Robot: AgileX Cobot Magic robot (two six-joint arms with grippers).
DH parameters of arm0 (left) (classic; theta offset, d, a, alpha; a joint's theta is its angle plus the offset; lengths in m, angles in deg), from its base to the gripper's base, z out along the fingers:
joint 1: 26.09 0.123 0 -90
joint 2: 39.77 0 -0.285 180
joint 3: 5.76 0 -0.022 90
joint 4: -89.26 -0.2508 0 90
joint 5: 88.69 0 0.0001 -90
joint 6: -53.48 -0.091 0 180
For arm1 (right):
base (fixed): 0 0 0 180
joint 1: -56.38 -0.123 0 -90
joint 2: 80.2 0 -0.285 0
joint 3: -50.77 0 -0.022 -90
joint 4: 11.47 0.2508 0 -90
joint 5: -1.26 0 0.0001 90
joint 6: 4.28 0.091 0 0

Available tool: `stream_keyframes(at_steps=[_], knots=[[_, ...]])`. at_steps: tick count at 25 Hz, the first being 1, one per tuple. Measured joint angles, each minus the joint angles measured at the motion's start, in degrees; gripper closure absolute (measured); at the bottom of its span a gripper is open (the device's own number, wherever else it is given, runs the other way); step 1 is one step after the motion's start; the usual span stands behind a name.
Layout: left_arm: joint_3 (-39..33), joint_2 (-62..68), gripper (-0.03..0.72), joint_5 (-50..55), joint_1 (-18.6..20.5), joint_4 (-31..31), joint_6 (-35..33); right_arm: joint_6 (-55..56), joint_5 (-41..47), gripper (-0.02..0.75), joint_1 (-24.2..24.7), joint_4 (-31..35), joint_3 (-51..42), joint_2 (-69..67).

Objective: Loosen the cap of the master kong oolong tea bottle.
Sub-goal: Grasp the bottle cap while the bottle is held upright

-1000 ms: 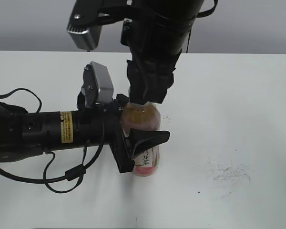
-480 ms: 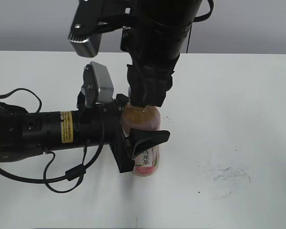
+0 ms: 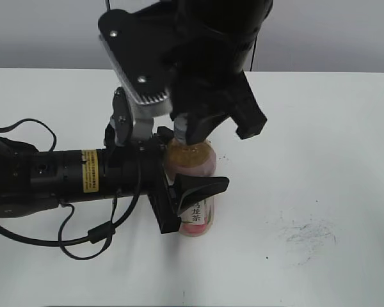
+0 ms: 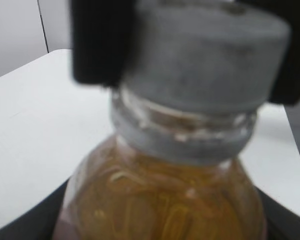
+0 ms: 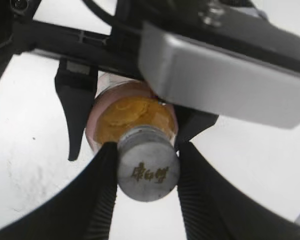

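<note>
The master kong oolong tea bottle point(image 3: 191, 165) stands upright on the white table, amber tea in its shoulder point(image 4: 160, 200) and a pink-white label lower down. My left gripper point(image 3: 195, 184) reaches in from the left and is shut on the bottle's body; its dark jaws show at the bottom corners of the left wrist view. The cap point(image 5: 148, 170), round and greyish white with small printed characters on top, sits on the neck point(image 4: 190, 135). My right gripper point(image 5: 149, 200) comes down from above, its ribbed black fingers point(image 5: 97, 200) pressed against both sides of the cap point(image 4: 205, 55).
The white table point(image 3: 320, 160) stretches to the right, with faint grey scuff marks point(image 3: 307, 233). A black cable point(image 3: 83, 240) loops on the table under the left arm. The left wrist camera's grey housing point(image 5: 220, 80) hangs close over the bottle.
The right wrist has turned round the cap while staying on it, and its grey camera housing has swung toward the front left. The bottle and left arm have stayed put.
</note>
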Motion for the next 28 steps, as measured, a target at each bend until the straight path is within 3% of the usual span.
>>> stream_keyframes(at_steps=[7,11,28], knots=[[0.00,0.00,0.241,0.05,-0.11,0.00,-0.05,-29.52,-0.05,0.460,0.00,-0.06,0.10,0.00],[0.00,0.00,0.241,0.05,-0.11,0.06,-0.05,-39.64,-0.10,0.460,0.00,-0.06,0.22,0.00],[0.00,0.00,0.241,0.05,-0.11,0.28,0.16,-49.43,-0.06,0.465,0.00,-0.85,0.69,1.23]])
